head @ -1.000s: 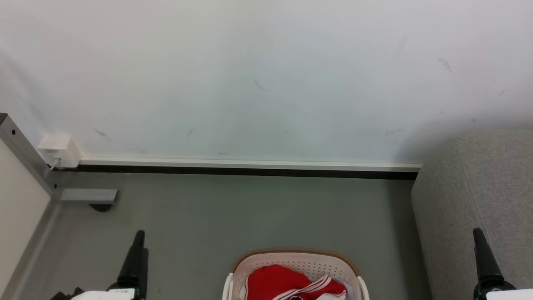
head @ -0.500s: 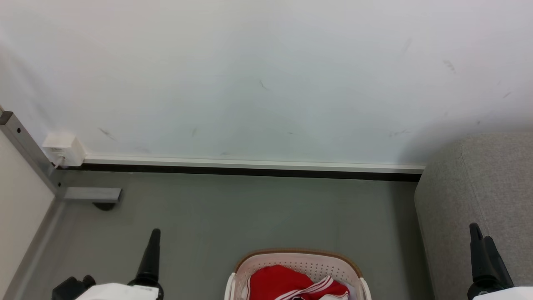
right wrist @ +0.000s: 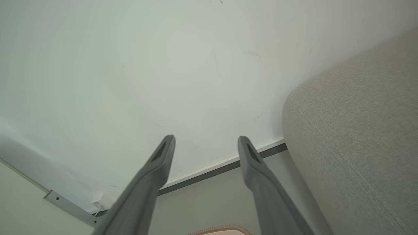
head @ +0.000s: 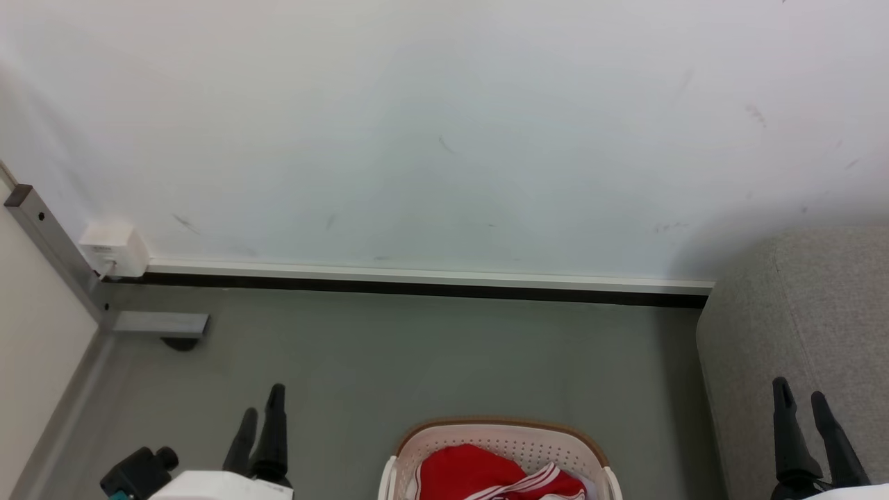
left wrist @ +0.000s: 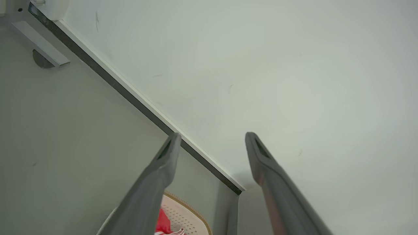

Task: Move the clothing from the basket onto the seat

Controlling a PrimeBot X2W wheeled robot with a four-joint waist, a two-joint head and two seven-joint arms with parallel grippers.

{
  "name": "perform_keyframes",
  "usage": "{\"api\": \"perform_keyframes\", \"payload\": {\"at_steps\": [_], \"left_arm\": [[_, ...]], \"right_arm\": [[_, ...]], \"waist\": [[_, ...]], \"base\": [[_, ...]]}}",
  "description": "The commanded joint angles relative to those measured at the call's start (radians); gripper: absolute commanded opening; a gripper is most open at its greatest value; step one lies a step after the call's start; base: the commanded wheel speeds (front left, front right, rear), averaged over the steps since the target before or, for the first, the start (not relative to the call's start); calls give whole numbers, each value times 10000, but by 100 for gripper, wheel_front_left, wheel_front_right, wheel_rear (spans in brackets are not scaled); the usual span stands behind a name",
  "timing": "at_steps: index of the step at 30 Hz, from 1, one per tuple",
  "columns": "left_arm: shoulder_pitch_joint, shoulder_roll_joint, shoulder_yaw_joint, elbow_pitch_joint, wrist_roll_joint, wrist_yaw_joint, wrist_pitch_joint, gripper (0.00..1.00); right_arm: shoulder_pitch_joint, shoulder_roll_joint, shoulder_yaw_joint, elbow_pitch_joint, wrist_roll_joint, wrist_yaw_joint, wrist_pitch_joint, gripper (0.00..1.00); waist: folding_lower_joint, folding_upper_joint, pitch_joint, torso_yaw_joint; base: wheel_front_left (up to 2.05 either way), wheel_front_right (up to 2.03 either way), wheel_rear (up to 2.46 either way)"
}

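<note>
The cream basket (head: 500, 423) with its brown rim stands on the floor at the bottom centre of the head view. Red clothing (head: 462, 473) with white stripes lies inside it. The grey seat (head: 819, 312) fills the right edge. My left gripper (head: 262, 403) is open and empty, over the floor left of the basket. My right gripper (head: 799, 390) is open and empty in front of the seat. In the left wrist view the left gripper (left wrist: 212, 135) points at the wall, with the basket (left wrist: 187, 215) and clothing (left wrist: 162, 222) low down. The right gripper (right wrist: 205, 138) has the seat (right wrist: 359, 137) on its right.
A white wall (head: 444, 139) with a dark baseboard (head: 417, 286) runs behind the grey floor. A white socket box (head: 114, 248) and a metal frame foot (head: 158, 324) sit at the left corner, next to a pale panel (head: 35, 347).
Both wrists have turned, so each gripper now shows two spread fingers instead of one. The left gripper has shifted right toward the basket. The head view has drifted slightly.
</note>
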Motion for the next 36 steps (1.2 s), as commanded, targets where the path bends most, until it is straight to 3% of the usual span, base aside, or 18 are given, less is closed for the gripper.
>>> {"api": "perform_keyframes", "payload": {"at_steps": [1,36], "left_arm": [[-17,88,-27,-182,456,38,-125,100],[185,120,-487,-185,4841,235,-1102,100]], "right_arm": [[-4,-116,-10,-175,-419,-9,-134,100],[325,-79,-163,-277,-4339,-16,-1090,100]], "waist": [[0,0,-9,10],[0,0,-51,237]], "base": [[0,0,0],[0,0,0]]}}
